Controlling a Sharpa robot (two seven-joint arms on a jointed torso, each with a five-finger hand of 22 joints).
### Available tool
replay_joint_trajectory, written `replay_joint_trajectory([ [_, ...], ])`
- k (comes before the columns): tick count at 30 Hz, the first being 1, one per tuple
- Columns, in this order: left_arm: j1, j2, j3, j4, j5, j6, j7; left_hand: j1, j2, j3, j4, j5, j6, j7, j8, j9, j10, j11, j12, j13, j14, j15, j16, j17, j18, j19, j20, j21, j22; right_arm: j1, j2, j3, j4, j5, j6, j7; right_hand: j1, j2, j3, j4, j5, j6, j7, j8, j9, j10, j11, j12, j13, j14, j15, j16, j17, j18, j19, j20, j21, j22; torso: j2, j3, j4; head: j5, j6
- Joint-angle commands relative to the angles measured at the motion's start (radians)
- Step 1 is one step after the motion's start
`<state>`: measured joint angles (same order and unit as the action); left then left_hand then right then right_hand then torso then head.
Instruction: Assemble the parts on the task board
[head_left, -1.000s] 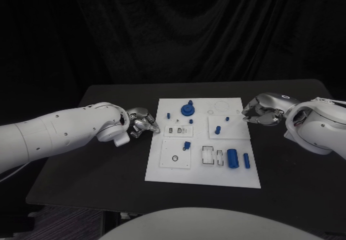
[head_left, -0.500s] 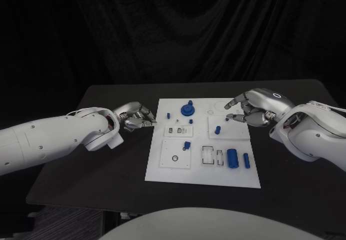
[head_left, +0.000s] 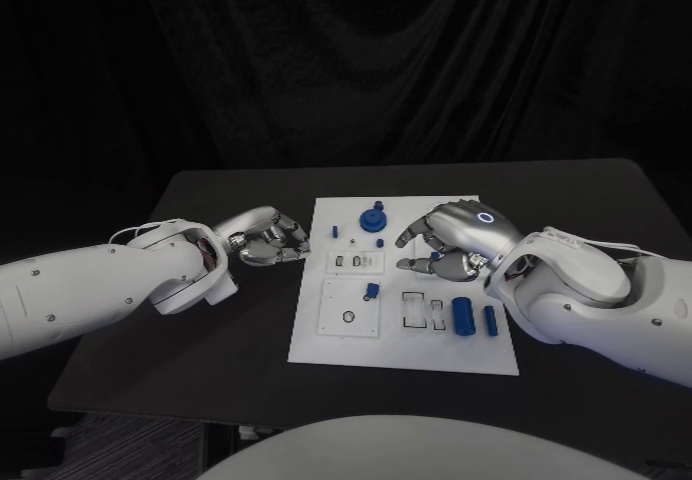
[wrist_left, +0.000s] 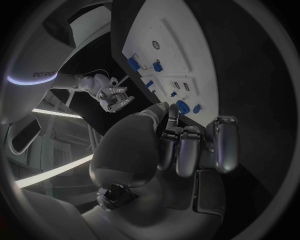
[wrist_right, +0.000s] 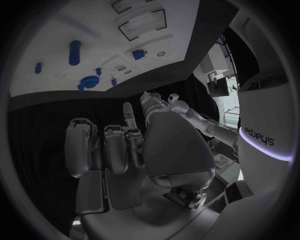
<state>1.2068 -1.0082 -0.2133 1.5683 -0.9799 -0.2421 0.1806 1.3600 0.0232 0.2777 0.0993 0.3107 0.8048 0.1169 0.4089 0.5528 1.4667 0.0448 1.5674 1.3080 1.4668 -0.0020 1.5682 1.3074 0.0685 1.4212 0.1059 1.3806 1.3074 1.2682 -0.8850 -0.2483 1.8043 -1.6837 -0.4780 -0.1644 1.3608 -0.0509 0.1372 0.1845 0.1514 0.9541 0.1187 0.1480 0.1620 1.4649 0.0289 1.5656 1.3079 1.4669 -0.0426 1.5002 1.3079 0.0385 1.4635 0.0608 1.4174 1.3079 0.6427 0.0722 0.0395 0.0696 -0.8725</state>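
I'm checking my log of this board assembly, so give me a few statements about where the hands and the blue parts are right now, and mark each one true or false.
1. The right hand is over the task board. True.
2. The left hand holds a blue part. False: its fingers are curled in with nothing in them, off the board's left edge.
3. A large blue cylinder lies near the board's near right corner. True.
4. The blue round knob piece sits at the board's near edge. False: it sits by the far edge.
5. The two hands touch each other. False: they are apart.
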Motion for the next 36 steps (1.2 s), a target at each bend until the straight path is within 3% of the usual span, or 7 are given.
replay_joint_trajectory([
  [1, -0.002, 0.006, 0.001, 0.006, -0.035, -0.007, 0.050, 0.015, 0.002, -0.001, 0.000, 0.002, -0.011, 0.000, 0.005, 0.002, 0.104, -0.001, 0.003, 0.263, 0.104, -0.003, 0.003, 0.263, -0.016, 0.003, 0.000, 0.001, 0.194, -0.021, 0.025, 0.001, -0.018, -0.067, 0.054, -0.063, 0.037, 0.003, 0.014, -0.030, 0.033, -0.022, 0.002, -0.017, 0.000, 0.106, 0.007, 0.005, 0.263, 0.088, 0.006, 0.003, 0.186, -0.005, 0.065, 0.006, 0.006, 0.220, 0.002, -0.0004, -0.0025, 0.003, 0.000],
  [5, -0.005, 0.009, 0.001, 0.009, -0.036, -0.006, 0.059, 0.025, 0.004, 0.001, 0.003, 0.013, -0.025, 0.006, 0.000, -0.002, 0.104, 0.003, 0.003, 0.263, 0.104, 0.000, 0.003, 0.263, -0.016, 0.002, 0.002, -0.001, 0.194, -0.042, 0.062, 0.001, -0.047, -0.071, 0.084, -0.051, 0.090, -0.003, 0.040, -0.082, 0.071, -0.067, 0.003, -0.052, -0.010, 0.106, -0.007, 0.005, 0.263, 0.087, -0.004, 0.003, 0.185, -0.006, 0.065, 0.002, 0.014, 0.221, 0.001, -0.0036, -0.0048, 0.007, 0.000],
  [9, -0.007, 0.010, 0.000, 0.010, -0.037, 0.001, 0.063, 0.035, 0.005, 0.004, 0.005, 0.022, -0.037, 0.012, -0.007, -0.007, 0.104, 0.008, 0.003, 0.263, 0.104, 0.004, 0.003, 0.263, -0.014, -0.004, 0.004, -0.008, 0.191, -0.058, 0.094, 0.001, -0.075, -0.073, 0.115, -0.038, 0.108, -0.008, 0.055, -0.108, 0.073, -0.105, -0.016, -0.078, -0.021, 0.106, -0.024, 0.005, 0.263, 0.087, -0.018, 0.005, 0.186, -0.007, 0.065, -0.010, 0.019, 0.222, 0.001, -0.0124, -0.0039, 0.009, 0.000],
  [10, -0.008, 0.010, 0.000, 0.009, -0.037, 0.003, 0.063, 0.035, 0.005, 0.004, 0.006, 0.023, -0.037, 0.012, -0.008, -0.008, 0.104, 0.008, 0.003, 0.263, 0.104, 0.004, 0.003, 0.263, -0.014, -0.004, 0.005, -0.008, 0.191, -0.061, 0.100, 0.001, -0.082, -0.073, 0.123, -0.037, 0.110, -0.008, 0.058, -0.111, 0.072, -0.110, -0.021, -0.080, -0.023, 0.106, -0.028, 0.005, 0.263, 0.087, -0.021, 0.005, 0.186, -0.007, 0.065, -0.013, 0.021, 0.223, 0.001, -0.0171, -0.0021, 0.008, 0.000],
  [16, -0.015, 0.012, 0.000, 0.009, -0.038, 0.013, 0.062, 0.045, 0.006, 0.009, 0.006, 0.033, -0.043, 0.016, -0.015, -0.014, 0.104, 0.012, 0.003, 0.263, 0.104, 0.008, 0.003, 0.263, -0.013, -0.007, 0.007, -0.012, 0.190, -0.075, 0.129, 0.001, -0.112, -0.074, 0.152, -0.033, 0.122, -0.010, 0.073, -0.135, 0.075, -0.153, -0.033, -0.085, -0.038, 0.106, -0.040, 0.005, 0.263, 0.088, -0.031, 0.007, 0.188, -0.008, 0.065, -0.024, 0.025, 0.224, 0.001, -0.0272, 0.0053, 0.003, 0.000],
  [20, -0.020, 0.014, 0.000, 0.009, -0.038, 0.020, 0.060, 0.047, 0.007, 0.010, 0.006, 0.036, -0.044, 0.017, -0.016, -0.015, 0.104, 0.013, 0.003, 0.263, 0.104, 0.008, 0.003, 0.263, -0.013, -0.008, 0.008, -0.013, 0.190, -0.082, 0.146, 0.001, -0.131, -0.074, 0.161, -0.028, 0.130, -0.009, 0.082, -0.147, 0.081, -0.160, -0.038, -0.084, -0.041, 0.106, -0.043, 0.005, 0.263, 0.088, -0.035, 0.008, 0.188, -0.008, 0.065, -0.027, 0.026, 0.224, 0.001, -0.0223, -0.0004, 0.008, 0.000],
  [36, -0.027, 0.020, 0.000, 0.003, -0.038, 0.039, 0.047, 0.051, 0.008, 0.013, 0.006, 0.042, -0.043, 0.018, -0.017, -0.017, 0.104, 0.014, 0.003, 0.263, 0.104, 0.009, 0.003, 0.263, -0.013, -0.010, 0.009, -0.015, 0.189, -0.089, 0.201, 0.001, -0.184, -0.074, 0.191, 0.014, 0.139, 0.000, 0.102, -0.165, 0.080, -0.176, -0.058, -0.083, -0.049, 0.106, -0.058, 0.005, 0.263, 0.088, -0.045, 0.008, 0.188, -0.007, 0.062, -0.035, 0.024, 0.222, 0.001, -0.0211, -0.0014, 0.025, 0.000],
])
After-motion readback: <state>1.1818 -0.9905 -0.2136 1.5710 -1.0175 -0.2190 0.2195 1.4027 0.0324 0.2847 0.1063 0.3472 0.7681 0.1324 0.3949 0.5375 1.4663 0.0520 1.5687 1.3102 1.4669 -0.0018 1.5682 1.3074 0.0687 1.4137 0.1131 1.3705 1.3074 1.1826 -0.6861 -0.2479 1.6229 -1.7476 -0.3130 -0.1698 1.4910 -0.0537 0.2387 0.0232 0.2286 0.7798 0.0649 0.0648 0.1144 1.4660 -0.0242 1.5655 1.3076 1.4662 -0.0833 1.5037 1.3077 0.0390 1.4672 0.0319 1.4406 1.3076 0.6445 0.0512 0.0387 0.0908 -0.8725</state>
